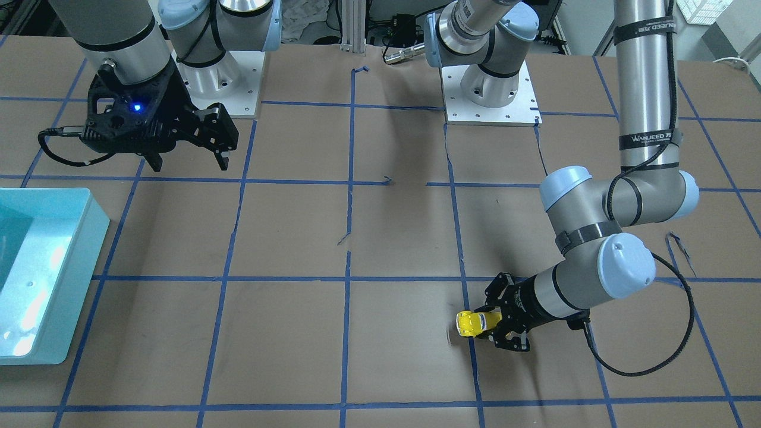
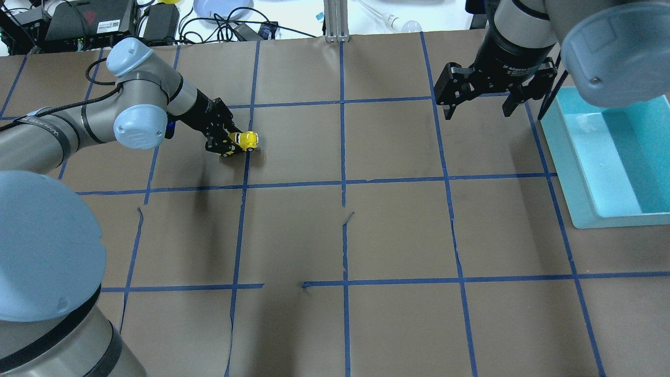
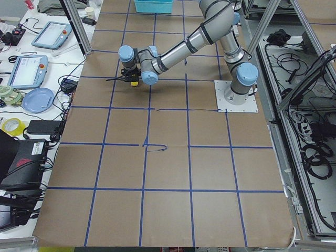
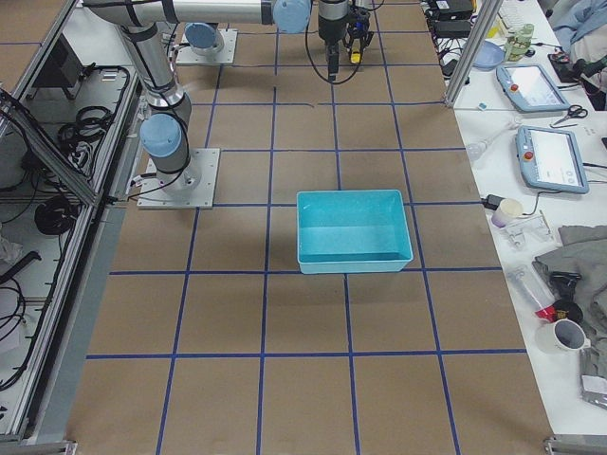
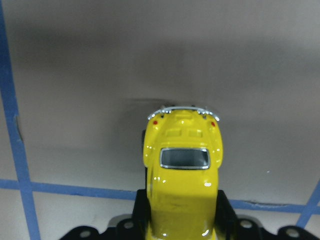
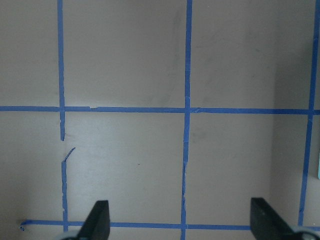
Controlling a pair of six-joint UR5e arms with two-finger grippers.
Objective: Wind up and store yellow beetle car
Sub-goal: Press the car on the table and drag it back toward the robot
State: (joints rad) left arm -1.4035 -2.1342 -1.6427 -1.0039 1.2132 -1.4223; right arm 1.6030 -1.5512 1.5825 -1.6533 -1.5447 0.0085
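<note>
The yellow beetle car (image 1: 472, 323) is small and glossy, with a dark rear window and a silver bumper. My left gripper (image 1: 490, 324) is shut on its sides and holds it low over the brown table. I cannot tell whether its wheels touch. The car also shows in the overhead view (image 2: 246, 140), held by the left gripper (image 2: 233, 142), and fills the lower middle of the left wrist view (image 5: 182, 170). My right gripper (image 1: 190, 165) is open and empty, far from the car. It hangs above the table in the overhead view (image 2: 477, 112), and its fingers (image 6: 97, 222) stand wide apart.
A light blue open bin (image 2: 570, 173) stands on the table on my right side, close to the right gripper; it also shows in the front view (image 1: 59, 285). Blue tape lines grid the brown table. The arm bases (image 1: 490, 95) are bolted at the table's robot side.
</note>
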